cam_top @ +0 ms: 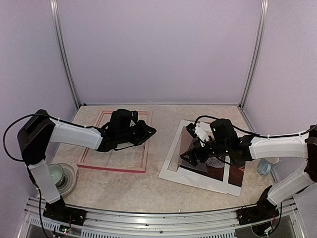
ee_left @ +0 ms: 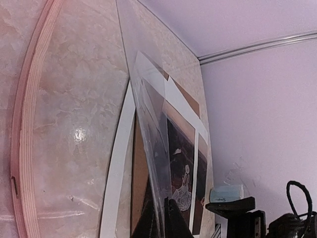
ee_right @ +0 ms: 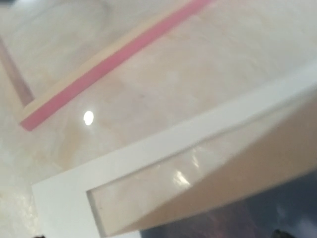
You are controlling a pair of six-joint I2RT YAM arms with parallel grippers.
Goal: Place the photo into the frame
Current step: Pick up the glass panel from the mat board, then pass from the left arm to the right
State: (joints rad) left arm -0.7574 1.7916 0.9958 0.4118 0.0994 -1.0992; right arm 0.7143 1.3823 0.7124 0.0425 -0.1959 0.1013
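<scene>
Left gripper (cam_top: 147, 132), jaws together, frame (cam_top: 114, 167) flat beneath them, right gripper (cam_top: 190, 152), jaws wide apart, mat (cam_top: 198, 181), board (cam_top: 174, 161) and photo (cam_top: 219, 171) just below them, well apart from the frame

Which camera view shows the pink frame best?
The top external view: nearly the whole outline of the frame is visible there, lying flat. The left wrist view shows only one pale, curved-looking edge; the right wrist view shows only a blurred pink side near one corner.
</scene>
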